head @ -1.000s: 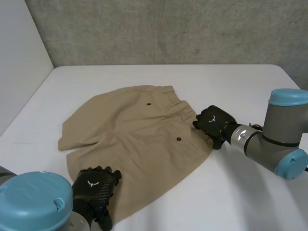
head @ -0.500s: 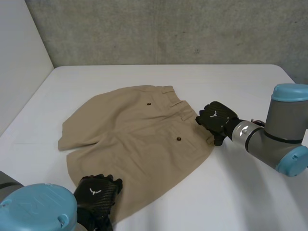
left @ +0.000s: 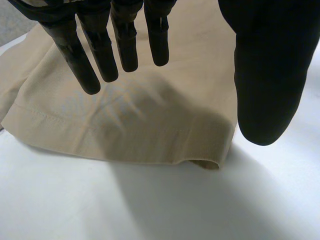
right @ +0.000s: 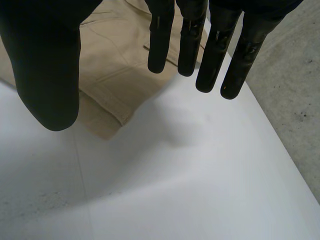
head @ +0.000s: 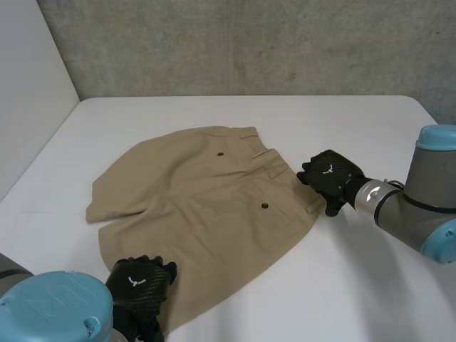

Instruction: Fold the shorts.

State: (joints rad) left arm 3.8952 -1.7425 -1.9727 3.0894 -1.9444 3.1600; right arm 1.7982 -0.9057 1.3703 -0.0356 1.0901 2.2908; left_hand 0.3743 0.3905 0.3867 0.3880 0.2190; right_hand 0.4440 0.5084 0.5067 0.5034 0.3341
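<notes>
The tan shorts [head: 206,206] lie flat on the white table [head: 356,285], waistband to the right and leg hems to the left and near side. My left hand [head: 139,283] hovers over the near leg hem; in the left wrist view its fingers [left: 125,45] are straight and the thumb stands apart above the hem [left: 150,145], holding nothing. My right hand [head: 329,178] is just off the waistband's right edge. In the right wrist view its fingers [right: 190,40] hang straight over the waistband corner [right: 107,117] and bare table, gripping nothing.
A grey concrete wall [head: 249,43] rises behind the table and a white panel [head: 28,85] stands at the left. The table's far edge runs along the wall. My right arm [head: 420,214] reaches in from the right.
My right hand has drawn back to the right, off the waistband. My left hand has slid slightly toward the near edge of the table. The shorts lie as before.
</notes>
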